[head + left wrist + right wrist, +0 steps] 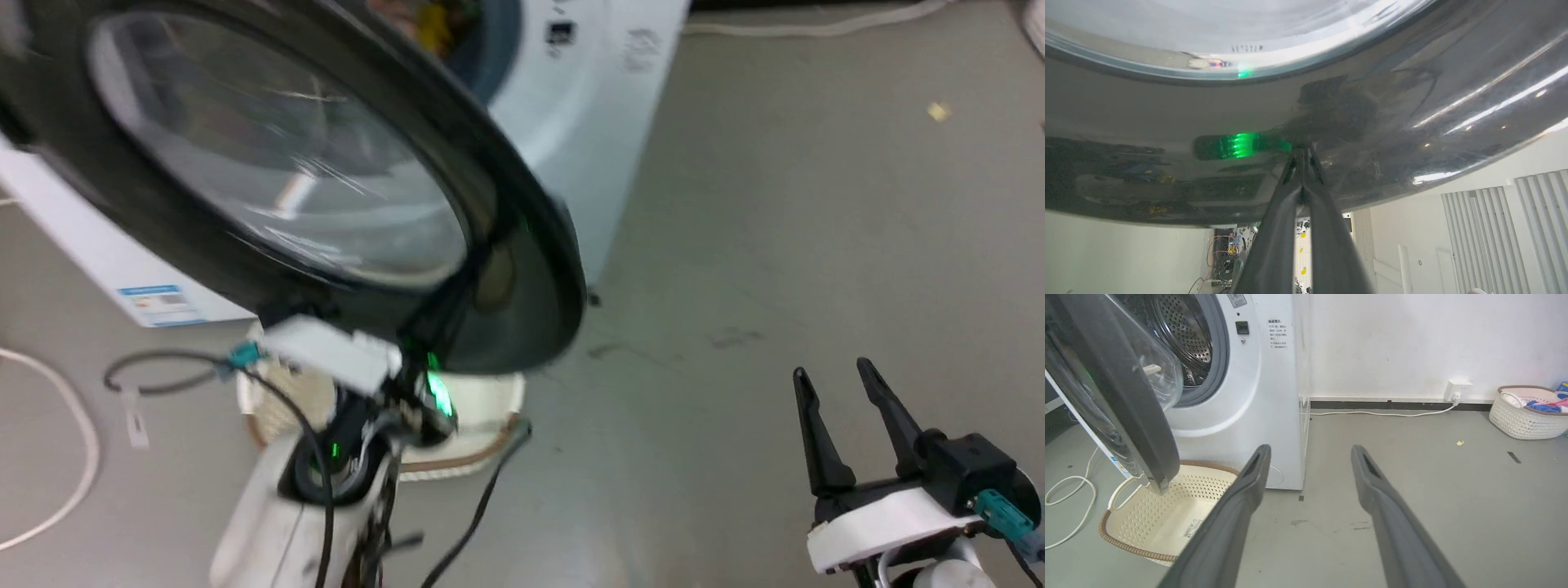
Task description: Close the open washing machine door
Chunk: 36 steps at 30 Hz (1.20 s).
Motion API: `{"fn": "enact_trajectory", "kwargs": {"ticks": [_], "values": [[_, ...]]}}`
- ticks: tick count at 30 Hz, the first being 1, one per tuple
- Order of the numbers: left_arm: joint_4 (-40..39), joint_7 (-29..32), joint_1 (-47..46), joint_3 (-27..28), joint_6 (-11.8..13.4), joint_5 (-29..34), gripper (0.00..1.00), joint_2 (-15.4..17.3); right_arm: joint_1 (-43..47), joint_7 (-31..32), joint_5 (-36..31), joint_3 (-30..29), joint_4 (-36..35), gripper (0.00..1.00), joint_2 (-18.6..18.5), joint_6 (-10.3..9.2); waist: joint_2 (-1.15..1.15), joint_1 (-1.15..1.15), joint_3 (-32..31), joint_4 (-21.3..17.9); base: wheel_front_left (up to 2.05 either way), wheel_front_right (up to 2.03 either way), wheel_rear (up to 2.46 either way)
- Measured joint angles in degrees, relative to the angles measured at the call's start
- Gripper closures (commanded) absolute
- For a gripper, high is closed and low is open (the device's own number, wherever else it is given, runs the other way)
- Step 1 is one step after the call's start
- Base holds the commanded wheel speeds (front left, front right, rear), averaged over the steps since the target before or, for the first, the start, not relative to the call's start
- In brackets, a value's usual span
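The washing machine door is standing wide open, swung out from the washing machine above a basket. The left claw, fingers pressed together, is touching the door's glossy black rim. The right claw is waiting with its fingers spread apart. The door looks rigid, hinged and slippery, so I'd say pushing on the rim is suiting it better than gripping.

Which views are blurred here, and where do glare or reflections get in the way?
Head view: blurred around the left arm, the door smeared. Left wrist view: the door's glossy rim mirrors a green glow and white light streaks. Right wrist view: sharp and evenly lit across the washing machine.
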Motion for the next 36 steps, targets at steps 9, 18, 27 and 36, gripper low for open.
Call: {"fn": "enact_trajectory", "kwargs": {"ticks": [9, 18, 27, 36], "values": [[8.45, -8.79, -13.24, 0.85, 0.00, 2.82, 1.00, -0.12, -1.15, 0.00, 2.29, 1.77, 0.53, 0.00, 0.00, 0.00, 0.00, 0.01, 5.30, -7.25, 0.00, 0.00, 0.00], [11.39, -12.93, -15.16, 1.54, 0.00, 5.88, 1.00, -0.18, -1.48, 0.00, 2.86, 2.04, 0.41, 0.00, -0.01, 0.00, 0.00, -0.01, 5.10, -8.22, 0.00, 0.00, 0.00], [2.40, -18.63, -1.97, -7.21, 0.00, 19.11, 0.00, 3.16, -0.36, 0.00, 1.77, 2.81, -1.56, 0.00, -0.01, 0.00, 0.00, -0.01, 0.21, -2.68, 0.00, 0.00, 0.00], [1.09, -31.44, 8.98, -14.17, -0.01, 42.90, 0.00, 15.45, 3.10, 0.00, 0.04, 3.22, -2.50, 0.00, -0.02, 0.00, 0.00, -0.02, -5.79, 5.83, 0.00, 0.00, 0.00]]}}
